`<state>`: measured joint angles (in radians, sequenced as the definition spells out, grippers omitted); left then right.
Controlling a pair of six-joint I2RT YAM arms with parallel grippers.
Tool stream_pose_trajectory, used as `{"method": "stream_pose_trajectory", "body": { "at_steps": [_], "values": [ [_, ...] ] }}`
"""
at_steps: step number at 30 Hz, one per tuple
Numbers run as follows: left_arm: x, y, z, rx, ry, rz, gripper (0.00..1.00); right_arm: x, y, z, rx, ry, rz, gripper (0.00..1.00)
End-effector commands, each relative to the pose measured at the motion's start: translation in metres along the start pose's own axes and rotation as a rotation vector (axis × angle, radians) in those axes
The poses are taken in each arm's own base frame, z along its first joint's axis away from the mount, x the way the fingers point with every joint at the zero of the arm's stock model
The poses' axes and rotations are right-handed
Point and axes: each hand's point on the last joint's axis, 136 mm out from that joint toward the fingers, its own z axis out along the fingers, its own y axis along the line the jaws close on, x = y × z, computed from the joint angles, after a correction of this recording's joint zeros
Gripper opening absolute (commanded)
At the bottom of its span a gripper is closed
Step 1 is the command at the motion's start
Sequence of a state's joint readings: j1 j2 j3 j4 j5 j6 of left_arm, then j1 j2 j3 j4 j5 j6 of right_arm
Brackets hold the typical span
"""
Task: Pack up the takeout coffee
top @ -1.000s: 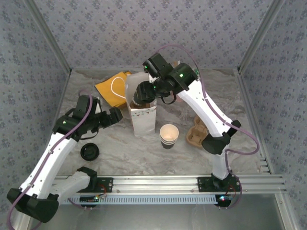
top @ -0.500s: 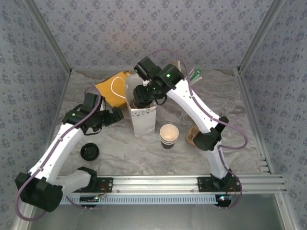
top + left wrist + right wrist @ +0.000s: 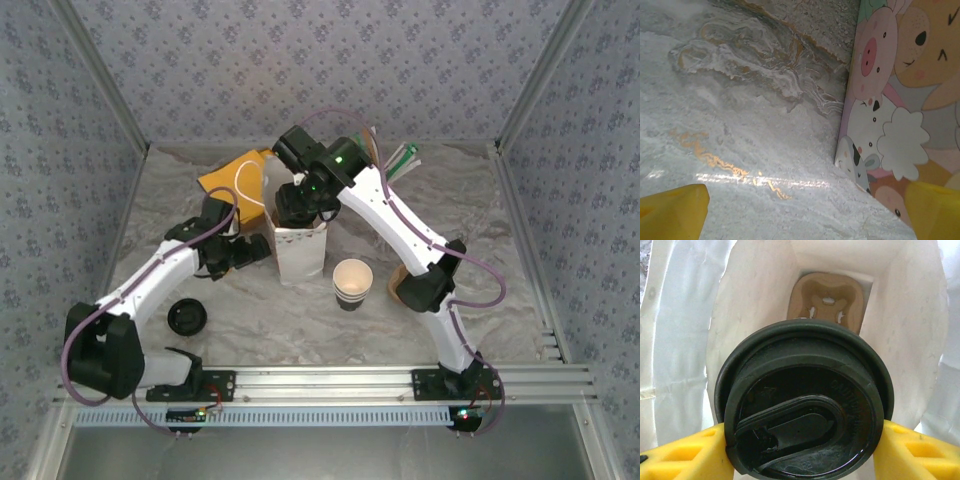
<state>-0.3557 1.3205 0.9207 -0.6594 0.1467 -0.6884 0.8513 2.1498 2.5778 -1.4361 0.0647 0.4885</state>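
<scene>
Cup with black lid (image 3: 802,405) hangs upright over the white bag (image 3: 685,315); your right gripper (image 3: 802,452) pinches it, your left gripper (image 3: 800,215) gapes empty.

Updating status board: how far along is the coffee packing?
Done: carrier lies inside the bag. In hand: right end effector grips a lidded cup at the bag mouth. To do: lower it in; the open cup and loose lid are on the table.

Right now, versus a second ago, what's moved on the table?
The left arm folded inward and the left claw edged nearer the white bag. The right arm's wrist swung left, the right claw keeping the lidded cup over the bag's mouth. The open paper cup and loose lid stayed.
</scene>
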Motion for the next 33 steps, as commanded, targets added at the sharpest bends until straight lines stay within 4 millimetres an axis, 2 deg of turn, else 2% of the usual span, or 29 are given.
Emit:
{"method": "stream_pose_trajectory", "body": {
  "at_steps": [1, 11, 14, 26, 33],
  "values": [
    [-0.003, -0.009, 0.009, 0.031, 0.000, 0.026, 1.00, 0.004, -0.005, -0.002, 0.023, 0.019, -0.005, 0.64],
    [0.010, -0.028, 0.029, 0.083, 0.036, 0.032, 1.00, 0.009, -0.020, -0.003, 0.059, 0.050, -0.002, 0.64],
    [0.011, -0.028, 0.030, 0.089, 0.034, 0.024, 1.00, 0.010, -0.024, -0.004, 0.066, 0.057, -0.001, 0.64],
    [0.026, -0.060, 0.045, 0.149, 0.063, 0.063, 1.00, 0.017, -0.037, -0.006, 0.095, 0.095, -0.006, 0.64],
    [0.028, -0.065, 0.044, 0.153, 0.062, 0.076, 1.00, 0.017, -0.048, -0.004, 0.105, 0.111, -0.003, 0.64]
  ]
}}
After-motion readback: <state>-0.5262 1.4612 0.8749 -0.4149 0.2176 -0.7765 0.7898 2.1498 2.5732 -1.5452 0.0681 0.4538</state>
